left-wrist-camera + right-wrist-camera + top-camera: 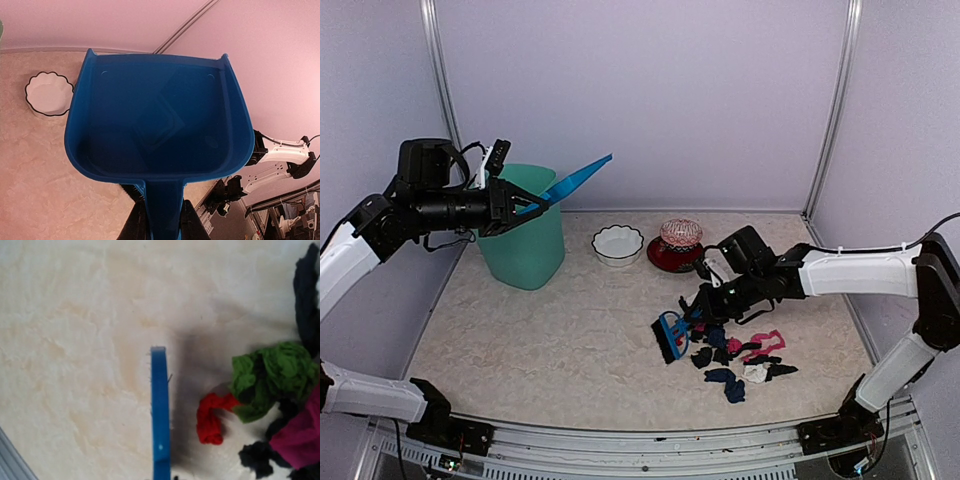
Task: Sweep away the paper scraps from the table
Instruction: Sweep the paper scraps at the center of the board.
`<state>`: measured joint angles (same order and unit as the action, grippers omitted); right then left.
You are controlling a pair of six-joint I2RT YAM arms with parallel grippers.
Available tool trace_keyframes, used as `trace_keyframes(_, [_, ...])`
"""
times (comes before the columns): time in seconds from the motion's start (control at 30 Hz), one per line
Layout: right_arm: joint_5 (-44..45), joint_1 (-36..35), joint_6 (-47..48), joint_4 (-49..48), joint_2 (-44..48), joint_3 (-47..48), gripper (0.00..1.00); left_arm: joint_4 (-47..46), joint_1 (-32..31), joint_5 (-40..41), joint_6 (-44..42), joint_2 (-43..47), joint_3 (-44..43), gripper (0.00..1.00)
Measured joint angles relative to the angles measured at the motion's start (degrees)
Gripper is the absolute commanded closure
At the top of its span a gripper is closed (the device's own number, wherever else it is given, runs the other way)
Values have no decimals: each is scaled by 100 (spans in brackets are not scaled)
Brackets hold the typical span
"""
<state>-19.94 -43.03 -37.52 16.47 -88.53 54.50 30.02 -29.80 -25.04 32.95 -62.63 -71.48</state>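
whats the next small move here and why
Probably bring the left gripper down so the empty blue plastic dustpan rests on the beige marbled table beside the crumpled paper scraps. The pan is raised near the green plastic bin, while the right gripper holds the small blue hand brush at the pile's edge.

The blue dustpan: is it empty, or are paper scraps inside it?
Empty. The left wrist view shows the dustpan with a bare blue inside; the paper scraps lie on the table.
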Motion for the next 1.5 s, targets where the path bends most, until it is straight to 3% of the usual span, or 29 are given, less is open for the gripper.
trace_keyframes(0.47, [1530, -11, 297, 1084, -50, 522, 100, 4, -140, 63, -4, -13, -4, 100])
trace_keyframes(0.73, [1156, -11, 466, 1751, 1443, 531, 100, 7, -310, 138, -92, -142, -4, 100])
trace_keyframes(0.97, [940, -11, 201, 3309, 2702, 498, 100, 0, -702, 164, -374, -197, 68, 100])
trace_keyframes(1.17, [422, -39, -223, 4459, 3718, -149, 100, 0, -1224, 192, -697, -164, 555, 100])
trace_keyframes(1.3, [275, -81, -468, 4673, 3842, -586, 100, 7, -1421, 247, -780, -127, 911, 100])
trace_keyframes(1.5, [485, -190, -743, 4232, 3211, -1198, 100, 13, -1829, 704, -800, -87, 1300, 100])
